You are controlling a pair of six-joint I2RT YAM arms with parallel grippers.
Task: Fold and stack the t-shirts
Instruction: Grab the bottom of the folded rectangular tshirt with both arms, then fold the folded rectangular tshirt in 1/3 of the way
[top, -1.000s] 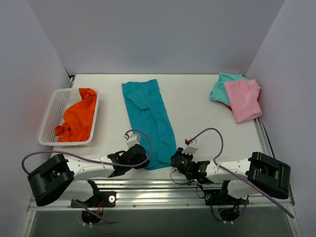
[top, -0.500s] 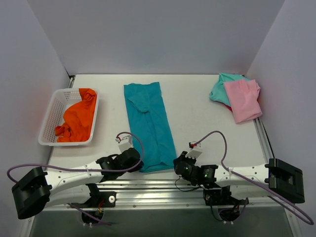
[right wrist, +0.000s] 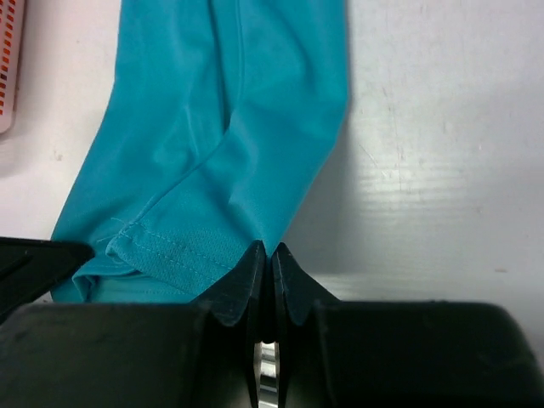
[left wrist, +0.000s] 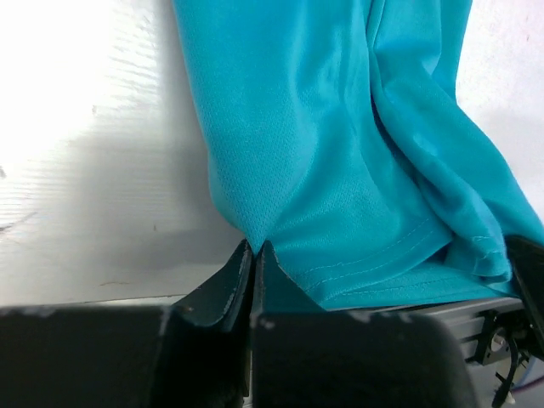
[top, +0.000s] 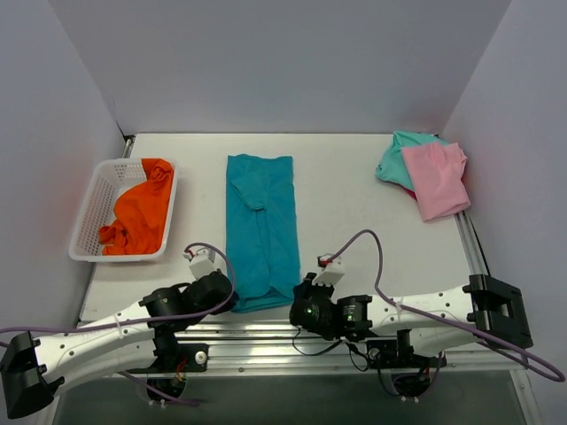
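Teal-blue t-shirt (top: 260, 230) flat at table (top: 354, 221) centre, folded into narrow strip, long axis running near-far, stitched hem end nearest arms. Left gripper (left wrist: 255, 248) fingers pressed together, pinching near-left hem corner. Right gripper (right wrist: 265, 251) fingers likewise closed on near-right hem corner. Both arms low at near table edge. Pink t-shirt (top: 434, 177) lies over mint-green t-shirt (top: 399, 155) at far right. Orange t-shirt (top: 137, 217) crumpled in white basket (top: 89, 217), far left.
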